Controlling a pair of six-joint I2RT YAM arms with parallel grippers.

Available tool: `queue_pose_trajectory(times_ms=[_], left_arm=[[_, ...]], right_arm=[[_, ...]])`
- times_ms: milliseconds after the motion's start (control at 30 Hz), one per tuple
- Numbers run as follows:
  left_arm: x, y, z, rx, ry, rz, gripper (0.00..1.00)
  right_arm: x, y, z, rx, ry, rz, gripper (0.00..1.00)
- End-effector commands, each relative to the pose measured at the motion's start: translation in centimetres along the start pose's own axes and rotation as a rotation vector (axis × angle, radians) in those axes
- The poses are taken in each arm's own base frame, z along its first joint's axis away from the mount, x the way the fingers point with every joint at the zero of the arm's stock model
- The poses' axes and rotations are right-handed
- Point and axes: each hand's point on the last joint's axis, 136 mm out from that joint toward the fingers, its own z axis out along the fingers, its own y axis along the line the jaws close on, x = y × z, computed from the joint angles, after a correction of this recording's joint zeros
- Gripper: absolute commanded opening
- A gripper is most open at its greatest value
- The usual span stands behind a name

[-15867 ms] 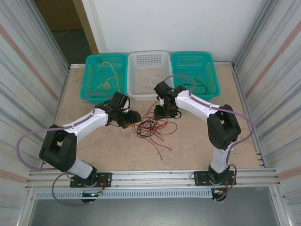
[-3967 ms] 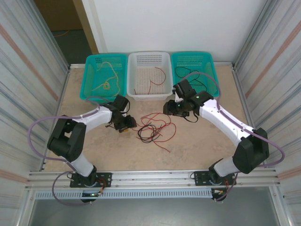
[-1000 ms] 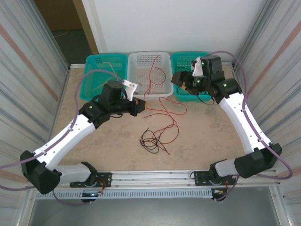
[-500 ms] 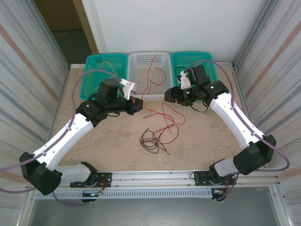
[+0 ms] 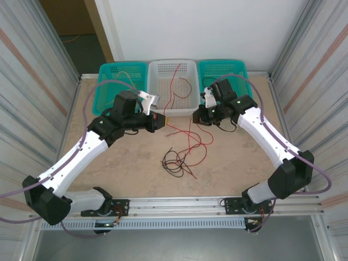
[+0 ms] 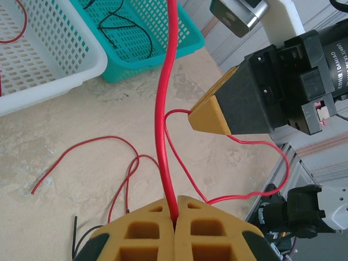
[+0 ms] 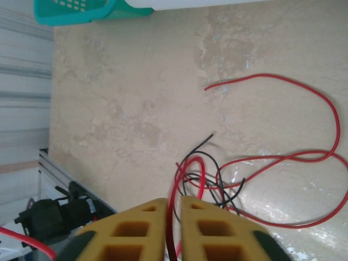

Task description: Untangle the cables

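Note:
A red cable (image 5: pixel 190 129) hangs from my left gripper down to the table. My left gripper (image 5: pixel 164 120) is shut on it; in the left wrist view the strand (image 6: pixel 161 114) rises straight out of the closed gripper (image 6: pixel 175 213). My right gripper (image 5: pixel 197 116) hovers just right of the left one, its jaws closed on a thin red strand (image 7: pixel 175 190) that runs between them (image 7: pixel 173 205). A tangle of black and red cables (image 5: pixel 175 161) lies on the table below both grippers, and the right wrist view looks down on that tangle (image 7: pixel 217 179).
Three baskets line the far edge. The left teal basket (image 5: pixel 107 87) holds a yellowish cable (image 5: pixel 126 76). Black cables (image 6: pixel 128 24) lie in the right teal basket (image 5: pixel 243 76). Corrugated walls close in both sides. The right gripper's fingertip (image 6: pixel 215 113) sits close ahead of the left gripper.
My right gripper came from over the right teal basket down and left toward the red cable and closed on it. The left arm stayed nearly still, holding its strand.

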Motion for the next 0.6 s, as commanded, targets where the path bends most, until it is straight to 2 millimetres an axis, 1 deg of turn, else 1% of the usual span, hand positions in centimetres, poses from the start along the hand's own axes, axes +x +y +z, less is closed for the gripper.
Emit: queue_pose_trajectory(times_ms=[0,67,133,200,267,333,400,500,567], left_arm=[[-0.6,0.0,-1.2,-0.012,-0.031,0.010,0.00],[-0.3,1.4,-1.2,-0.065,-0.040,-0.032,0.00],[0.1,4.0,-1.7,-0.149,-0.059,-0.125,0.00],[1.2,7.1,-2.3,-0.228,-0.076,-0.259,0.00],[2.3,9.1,-2.7,-0.234,-0.091,-0.382,0.00],[3.4,10.2,-2.8,-0.232,-0.086,-0.453,0.00],[4.3,10.4,-2.7,-0.238,-0.062,-0.466,0.00],[5.2,10.5,-2.7,-0.244,-0.041,-0.479,0.00],[5.2,10.7,-2.9,-0.256,-0.050,-0.476,0.00]], right_arm=[[-1.5,0.5,-1.5,-0.024,-0.083,0.007,0.00],[-2.8,0.1,-2.8,-0.030,-0.152,0.036,0.00],[-4.6,-0.1,-4.6,-0.067,-0.242,0.079,0.00],[-6.6,-0.2,-7.0,-0.118,-0.352,0.123,0.00],[-8.4,-0.2,-9.3,-0.157,-0.448,0.153,0.00],[-10.0,-0.2,-11.4,-0.179,-0.530,0.176,0.00],[-11.3,-0.1,-12.9,-0.202,-0.589,0.191,0.00],[-12.7,0.7,-13.8,-0.242,-0.619,0.196,0.00],[-13.0,1.4,-13.4,-0.277,-0.604,0.190,0.00]])
